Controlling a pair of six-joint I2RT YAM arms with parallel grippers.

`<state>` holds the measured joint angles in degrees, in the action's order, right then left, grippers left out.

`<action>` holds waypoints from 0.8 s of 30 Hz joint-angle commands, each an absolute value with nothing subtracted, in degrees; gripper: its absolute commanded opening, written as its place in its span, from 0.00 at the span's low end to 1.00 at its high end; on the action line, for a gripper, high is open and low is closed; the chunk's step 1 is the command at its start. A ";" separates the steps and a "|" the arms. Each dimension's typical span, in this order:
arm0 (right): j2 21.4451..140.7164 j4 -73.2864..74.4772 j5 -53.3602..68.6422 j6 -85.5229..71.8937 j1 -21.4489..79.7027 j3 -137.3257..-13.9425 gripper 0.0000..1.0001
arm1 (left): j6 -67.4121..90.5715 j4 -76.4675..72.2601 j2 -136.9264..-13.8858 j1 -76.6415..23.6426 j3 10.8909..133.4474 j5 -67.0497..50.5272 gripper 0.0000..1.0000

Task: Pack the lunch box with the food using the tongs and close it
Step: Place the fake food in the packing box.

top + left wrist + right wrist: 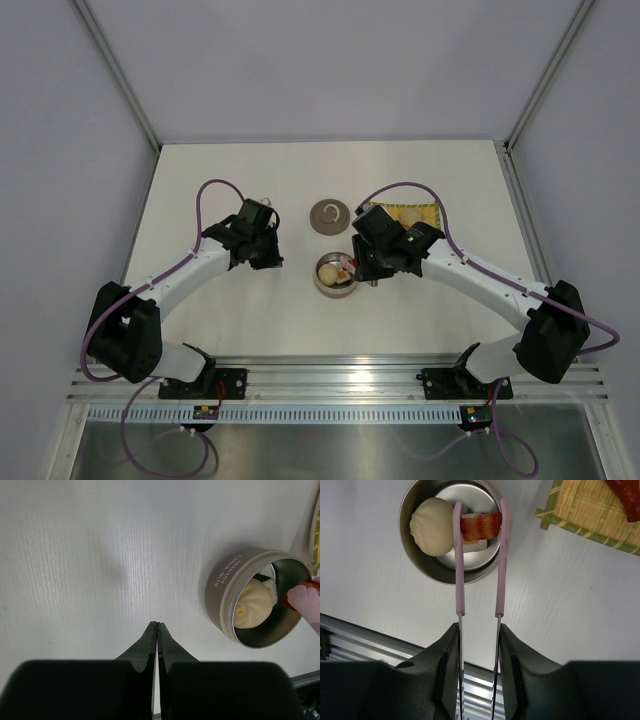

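The lunch box (336, 276) is a round silver tin at the table's middle, with its wall (222, 587) showing in the left wrist view. Inside lies a cream ball (432, 526). My right gripper (479, 627) is shut on the tongs (459, 570). Their pink tips pinch a red piece of food over the tin (437, 575). The disc lid (329, 216) lies just behind the tin. My left gripper (158, 625) is shut on nothing, hovering left of the tin.
A yellow woven mat (410, 215) lies behind the right gripper, and a red piece (625, 497) rests on it. The aluminium rail (340, 375) runs along the near table edge. Grey walls enclose the back and sides.
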<state>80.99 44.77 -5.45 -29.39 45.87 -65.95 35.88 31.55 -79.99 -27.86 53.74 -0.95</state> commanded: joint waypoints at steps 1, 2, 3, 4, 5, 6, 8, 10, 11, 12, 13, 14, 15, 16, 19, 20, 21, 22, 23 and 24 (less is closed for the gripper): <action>81.47 43.42 -6.15 -29.44 46.84 -68.03 0.25 | 35.77 29.71 -79.72 -27.77 53.79 -1.23 0.00; 81.56 43.59 -6.24 -29.53 46.85 -68.11 0.27 | 35.77 29.71 -79.72 -27.77 53.79 -1.32 0.00; 81.65 43.68 -6.24 -29.44 46.93 -68.29 0.29 | 35.77 29.62 -79.72 -27.69 53.79 -1.23 0.00; 81.56 43.51 -6.24 -29.36 46.93 -68.38 0.31 | 35.77 29.53 -79.72 -27.77 53.70 -1.23 0.00; 81.56 43.59 -6.24 -29.36 47.11 -68.47 0.34 | 35.77 29.53 -79.72 -27.69 53.70 -1.23 0.00; 81.56 43.59 -6.24 -29.36 47.11 -68.64 0.35 | 35.86 29.53 -79.80 -27.69 53.61 -1.32 0.00; 81.65 43.68 -6.24 -29.44 47.37 -68.99 0.36 | 35.86 29.44 -79.89 -27.77 53.61 -1.32 0.00; 81.65 43.86 -6.24 -29.44 47.55 -69.26 0.36 | 35.86 29.44 -79.89 -27.77 53.61 -1.32 0.00; 81.56 43.94 -6.33 -29.53 47.55 -69.43 0.37 | 35.86 29.44 -79.89 -27.69 53.53 -1.41 0.00; 81.65 43.86 -6.42 -29.53 47.64 -69.52 0.37 | 35.86 29.36 -79.89 -27.77 53.53 -1.41 0.00; 81.65 44.03 -6.42 -29.62 47.81 -69.61 0.37 | 35.77 29.36 -79.98 -27.77 53.53 -1.41 0.00; 81.74 44.21 -6.50 -29.71 47.99 -69.87 0.37 | 35.77 29.36 -79.98 -27.69 53.53 -1.41 0.00; 81.74 44.21 -6.59 -29.79 48.08 -69.96 0.38 | 35.86 29.36 -79.98 -27.69 53.53 -1.41 0.00; 81.74 44.21 -6.68 -29.79 48.25 -70.05 0.38 | 35.77 29.36 -79.89 -27.77 53.53 -1.49 0.00; 81.74 44.47 -7.03 -29.88 48.43 -70.31 0.39 | 35.86 29.27 -79.89 -27.77 53.26 -1.50 0.00; 81.83 44.56 -7.21 -29.88 48.51 -70.31 0.40 | 35.86 29.27 -79.89 -27.69 53.26 -1.49 0.00; 81.91 44.65 -7.38 -29.97 48.52 -70.40 0.41 | 35.86 29.18 -79.89 -27.69 53.17 -1.49 0.00; 81.91 44.91 -7.47 -29.80 48.52 -70.49 0.42 | 35.86 29.27 -79.81 -27.69 53.17 -1.49 0.00; 82.09 45.00 -7.64 -29.71 48.60 -70.58 0.42 | 35.86 29.27 -79.72 -27.69 53.09 -1.58 0.00; 82.18 45.00 -7.65 -29.79 48.60 -70.49 0.42 | 35.86 29.27 -79.72 -27.69 53.17 -1.50 0.00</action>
